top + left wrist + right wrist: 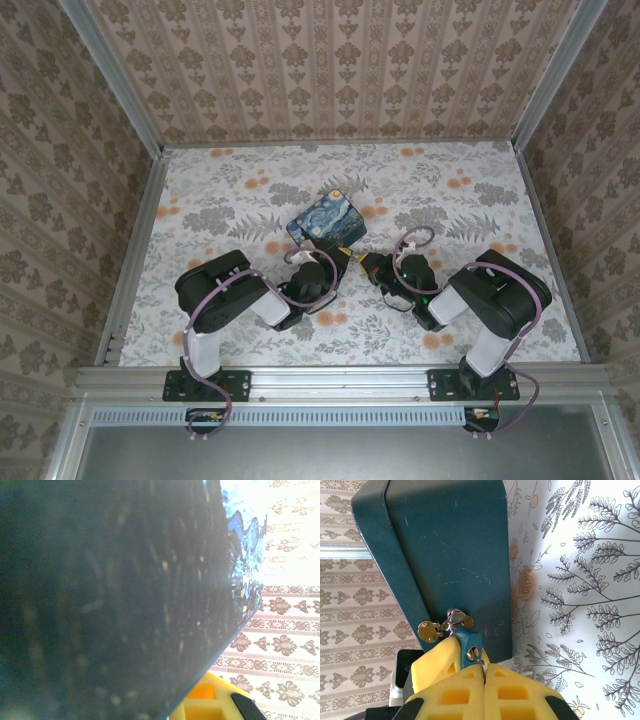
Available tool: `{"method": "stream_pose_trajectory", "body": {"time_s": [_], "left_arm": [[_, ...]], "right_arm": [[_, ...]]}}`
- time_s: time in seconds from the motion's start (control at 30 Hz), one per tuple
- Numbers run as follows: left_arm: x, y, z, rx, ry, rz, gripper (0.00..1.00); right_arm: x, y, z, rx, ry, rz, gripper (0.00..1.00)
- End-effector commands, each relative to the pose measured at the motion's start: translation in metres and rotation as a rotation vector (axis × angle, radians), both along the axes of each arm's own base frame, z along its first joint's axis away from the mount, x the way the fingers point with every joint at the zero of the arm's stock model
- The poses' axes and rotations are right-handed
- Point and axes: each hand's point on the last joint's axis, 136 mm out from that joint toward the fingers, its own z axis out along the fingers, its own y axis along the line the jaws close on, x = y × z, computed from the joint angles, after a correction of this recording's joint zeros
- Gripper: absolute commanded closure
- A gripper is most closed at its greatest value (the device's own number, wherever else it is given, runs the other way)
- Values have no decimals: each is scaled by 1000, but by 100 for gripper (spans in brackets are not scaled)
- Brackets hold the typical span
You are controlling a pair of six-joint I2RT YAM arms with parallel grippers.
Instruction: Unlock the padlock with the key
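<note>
Right end effector (483,671) clenching on key (480,663), key tip seemingly sitting in keyhole of padlock (465,639). Padlock hanging by thin shackle from clasp (454,615) on blue box (450,555), just above yellow fingers. Left end effector (338,262) crowding box, gripping padlock.

Risks:
- padlock steadied only by left fingers; if they give, twist likely turning whole body, not cylinder
- tiny key slipping between pads, or levering out
- box sliding on bench (480,220) if nothing bracing it
</note>
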Motion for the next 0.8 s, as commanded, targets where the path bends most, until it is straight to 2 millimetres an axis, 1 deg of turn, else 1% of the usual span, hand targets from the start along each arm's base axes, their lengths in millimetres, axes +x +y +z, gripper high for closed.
{"method": "stream_pose_trajectory", "body": {"time_s": [0.0, 0.27, 0.53, 0.67, 0.77], "left_arm": [[-23, -23, -5, -34, 64, -121, 100], [-25, -19, -8, -20, 75, -119, 100], [-25, -18, -11, -17, 79, -117, 100], [-25, -18, -12, -17, 80, -115, 100], [-24, -19, -11, -19, 78, -115, 100]], "right_arm": [[7, 12, 30, 11, -134, 29, 100], [7, 10, 36, -83, -229, 53, 100], [2, 13, 50, -134, -323, 96, 100], [-1, 17, 56, -141, -348, 123, 100], [-2, 16, 53, -142, -333, 123, 100]]}}
